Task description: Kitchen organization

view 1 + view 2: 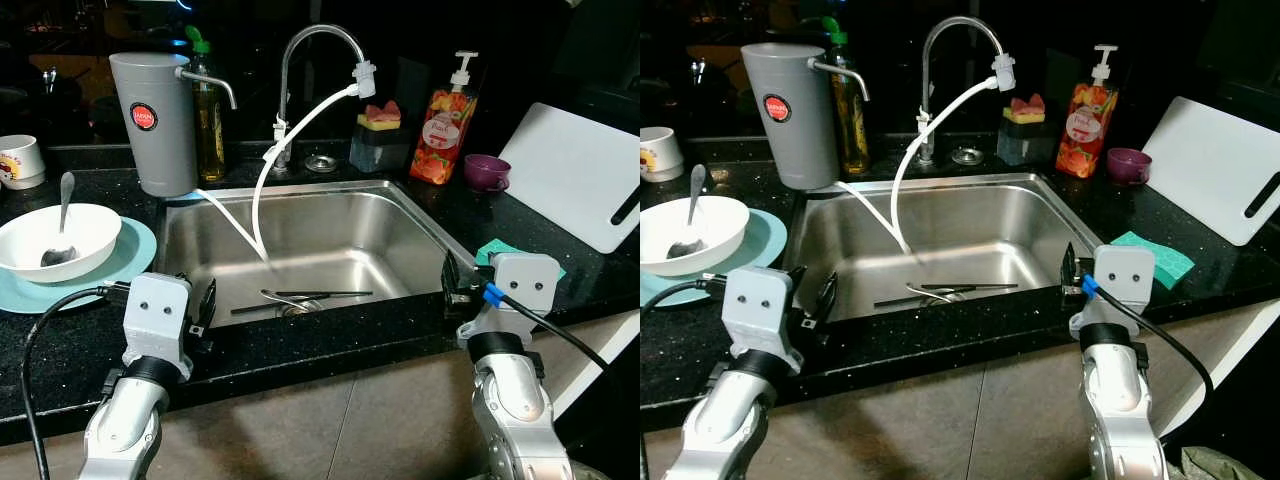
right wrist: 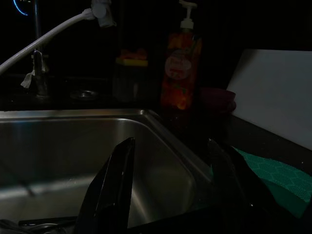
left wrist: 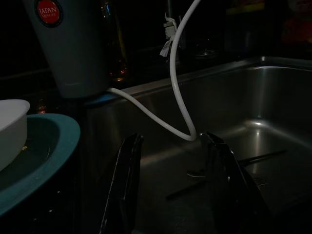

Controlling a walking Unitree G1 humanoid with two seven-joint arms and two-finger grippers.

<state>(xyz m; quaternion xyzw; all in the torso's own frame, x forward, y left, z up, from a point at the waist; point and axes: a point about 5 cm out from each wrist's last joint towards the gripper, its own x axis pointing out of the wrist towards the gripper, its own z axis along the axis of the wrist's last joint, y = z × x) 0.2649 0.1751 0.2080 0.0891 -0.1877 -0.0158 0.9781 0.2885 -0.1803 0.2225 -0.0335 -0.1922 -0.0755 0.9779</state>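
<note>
Steel sink (image 1: 400,240) cutlery (image 1: 300,297) lies beyond both grippers' spread, empty fingers (image 3: 124,190).

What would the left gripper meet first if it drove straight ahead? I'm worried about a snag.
Probably the white hose, which loops down into the sink just beyond the left gripper's open jaws. Depth is unclear, so it might pass beside it.

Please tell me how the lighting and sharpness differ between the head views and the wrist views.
Left and right eye views: bright, sharp, with glare on the steel sink and a black background. Left wrist view: very dark, yet the white hose and open left gripper are readable. Right wrist view: equally dim; the soap bottle and open right gripper are faint.
</note>
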